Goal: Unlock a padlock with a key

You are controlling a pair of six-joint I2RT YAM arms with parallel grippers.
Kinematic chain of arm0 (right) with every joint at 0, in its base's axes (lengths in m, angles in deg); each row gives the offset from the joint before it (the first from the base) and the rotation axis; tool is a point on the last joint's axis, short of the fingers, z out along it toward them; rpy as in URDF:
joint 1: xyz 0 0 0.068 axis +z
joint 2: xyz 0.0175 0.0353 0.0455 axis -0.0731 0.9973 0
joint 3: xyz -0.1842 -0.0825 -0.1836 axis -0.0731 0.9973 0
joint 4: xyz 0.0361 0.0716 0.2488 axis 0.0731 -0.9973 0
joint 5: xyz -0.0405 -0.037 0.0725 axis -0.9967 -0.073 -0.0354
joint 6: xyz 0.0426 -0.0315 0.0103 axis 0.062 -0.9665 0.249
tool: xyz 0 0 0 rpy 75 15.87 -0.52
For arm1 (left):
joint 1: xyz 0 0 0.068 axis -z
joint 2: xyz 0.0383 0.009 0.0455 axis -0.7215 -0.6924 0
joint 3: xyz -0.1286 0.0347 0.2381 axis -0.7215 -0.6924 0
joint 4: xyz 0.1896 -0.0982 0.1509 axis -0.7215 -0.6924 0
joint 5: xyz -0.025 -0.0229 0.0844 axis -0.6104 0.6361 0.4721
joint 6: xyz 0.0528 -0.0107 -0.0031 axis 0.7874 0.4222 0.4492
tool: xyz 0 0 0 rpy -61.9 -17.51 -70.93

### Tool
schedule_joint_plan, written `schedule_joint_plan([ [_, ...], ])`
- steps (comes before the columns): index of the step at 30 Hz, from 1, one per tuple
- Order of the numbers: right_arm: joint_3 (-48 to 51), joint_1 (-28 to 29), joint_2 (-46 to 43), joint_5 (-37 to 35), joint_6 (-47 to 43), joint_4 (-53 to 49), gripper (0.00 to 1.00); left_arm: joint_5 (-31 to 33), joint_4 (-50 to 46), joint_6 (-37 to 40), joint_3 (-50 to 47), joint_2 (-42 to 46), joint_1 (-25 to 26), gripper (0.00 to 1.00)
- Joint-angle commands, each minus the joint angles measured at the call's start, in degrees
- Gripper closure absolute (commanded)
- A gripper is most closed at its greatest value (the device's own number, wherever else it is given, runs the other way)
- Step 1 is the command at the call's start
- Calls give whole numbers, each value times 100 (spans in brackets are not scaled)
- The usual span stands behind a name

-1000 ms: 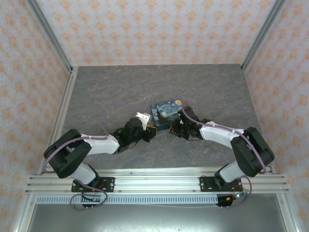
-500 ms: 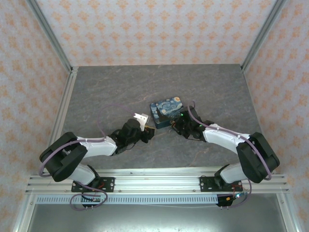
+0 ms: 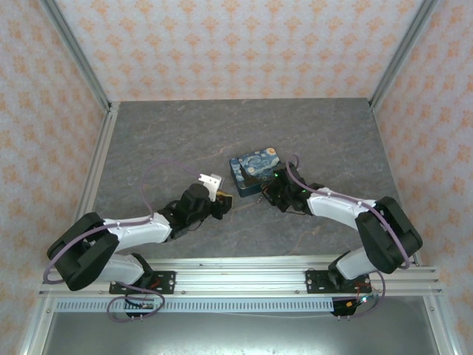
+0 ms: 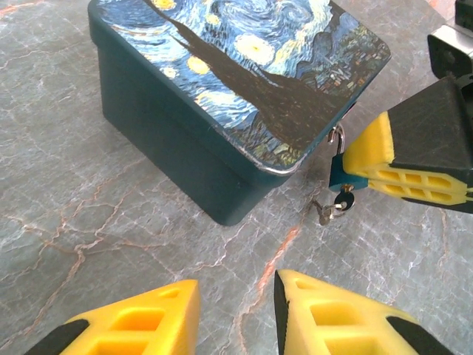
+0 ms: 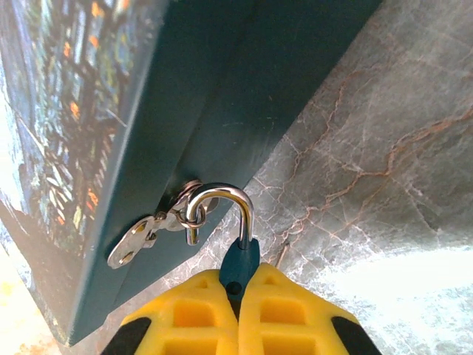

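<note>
While the right claw [image 5: 238, 290] clamps the one padlock [image 5: 241, 263], the left claw [image 4: 236, 299] gapes near what seem to be keys.

Glossy tin [image 4: 244, 89], padlock [image 5: 240, 264] with shiny metal shackle [image 5: 220, 191], stone-look tabletop [image 4: 111, 244]

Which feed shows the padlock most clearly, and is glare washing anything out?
Left wrist view: even light, padlock and the keys below it small but sharp. Right wrist view: padlock shackle crisp with a bright glint, but glare whitens the table at lower right and the tin along the left edge. Top external view: soft, even light; the lock is too small to make out.
</note>
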Motion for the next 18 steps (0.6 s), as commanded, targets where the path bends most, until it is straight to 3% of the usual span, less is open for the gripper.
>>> schedule_joint_plan([
  [1, -177, 61, -181, -339, 175, 222, 100, 215, -362, -39, 15, 168, -17, 67],
  [11, -106, 186, -309, -760, 293, 391, 100, 493, -1499, -47, 304, 804, -13, 66],
  [18, -110, 186, 98, -627, 328, 665, 100, 655, -1656, -148, 126, 1128, -13, 66],
])
